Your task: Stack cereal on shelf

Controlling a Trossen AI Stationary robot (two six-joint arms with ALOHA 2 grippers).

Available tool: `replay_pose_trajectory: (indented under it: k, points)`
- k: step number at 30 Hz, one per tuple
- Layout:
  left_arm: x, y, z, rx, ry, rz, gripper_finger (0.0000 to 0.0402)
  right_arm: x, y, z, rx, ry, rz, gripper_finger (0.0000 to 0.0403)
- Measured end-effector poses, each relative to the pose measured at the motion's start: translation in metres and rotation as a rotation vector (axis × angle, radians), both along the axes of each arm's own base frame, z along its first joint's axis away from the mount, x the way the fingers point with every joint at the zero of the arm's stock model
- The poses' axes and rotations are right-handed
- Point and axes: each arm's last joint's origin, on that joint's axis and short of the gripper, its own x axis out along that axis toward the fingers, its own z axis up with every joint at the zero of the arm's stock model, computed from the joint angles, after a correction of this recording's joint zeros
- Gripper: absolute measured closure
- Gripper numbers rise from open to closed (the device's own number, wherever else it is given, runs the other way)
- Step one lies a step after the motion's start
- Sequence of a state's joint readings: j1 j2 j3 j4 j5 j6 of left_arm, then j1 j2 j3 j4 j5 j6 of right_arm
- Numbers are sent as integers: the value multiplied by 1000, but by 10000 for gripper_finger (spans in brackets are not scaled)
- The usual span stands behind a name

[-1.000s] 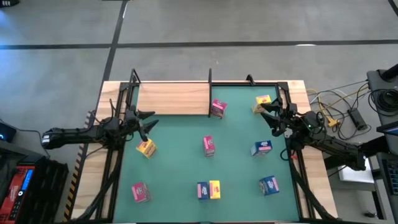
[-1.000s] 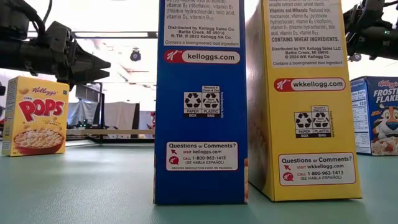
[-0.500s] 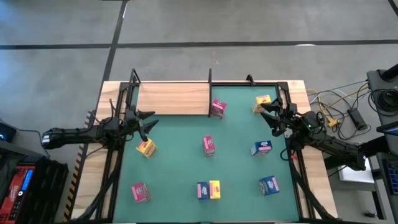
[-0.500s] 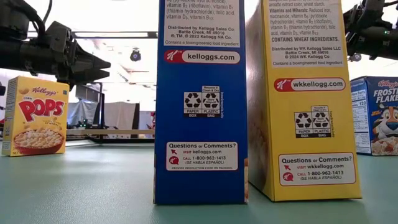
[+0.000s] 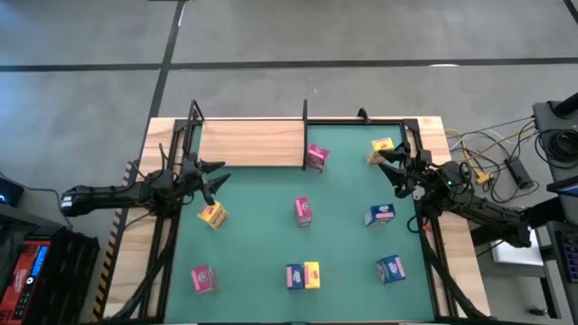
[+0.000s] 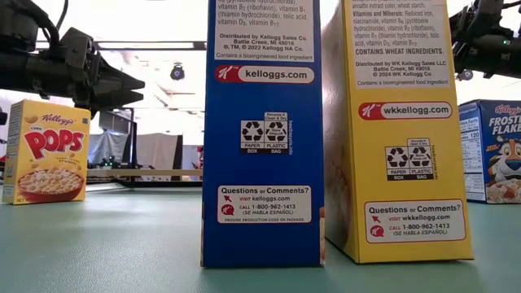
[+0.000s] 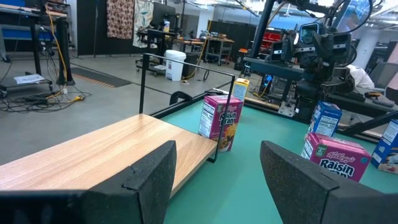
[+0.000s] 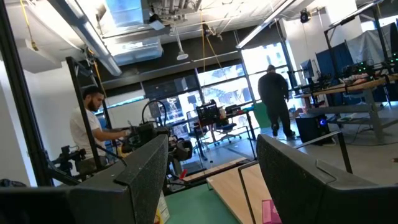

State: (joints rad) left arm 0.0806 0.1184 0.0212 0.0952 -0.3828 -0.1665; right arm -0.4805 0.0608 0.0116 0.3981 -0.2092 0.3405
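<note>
Several small cereal boxes stand on their bases on the green mat: pink ones, yellow ones, blue ones, and a blue and yellow pair. The shelf, a pale board between black uprights, lies at the far left. My left gripper hovers open at the shelf's near left end, and its wrist view shows the board and a pink box. My right gripper stands open beside the far yellow box, tipped upward, nothing between its fingers.
In the low view the blue box and the yellow box stand closest to the camera. Black frame rails run along both table sides. Cables lie off the right edge. People are in the room beyond.
</note>
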Motion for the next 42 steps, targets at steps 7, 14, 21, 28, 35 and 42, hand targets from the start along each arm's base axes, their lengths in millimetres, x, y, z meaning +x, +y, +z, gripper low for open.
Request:
replay_pose_trajectory:
  k: [7, 14, 21, 28, 35, 42]
  points:
    - [0, 0, 0, 0, -1, 1, 184, 0, 0, 0, 0, 0, 0, 168]
    - [0, 0, 0, 0, -1, 1, 184, 0, 0, 0, 0, 0, 0, 168]
    - [0, 0, 0, 0, -2, 0, 184, 0, 0, 0, 0, 0, 0, 167]
    - [1, -1, 0, -68, -28, -39, 184, 0, 0, 0, 0, 0, 0, 167]
    - [1, -1, -1, -82, -26, -42, 184, 0, 0, 0, 0, 0, 0, 168]
    - [3, -1, 2, -147, -33, -40, 184, 0, 0, 0, 0, 0, 0, 168]
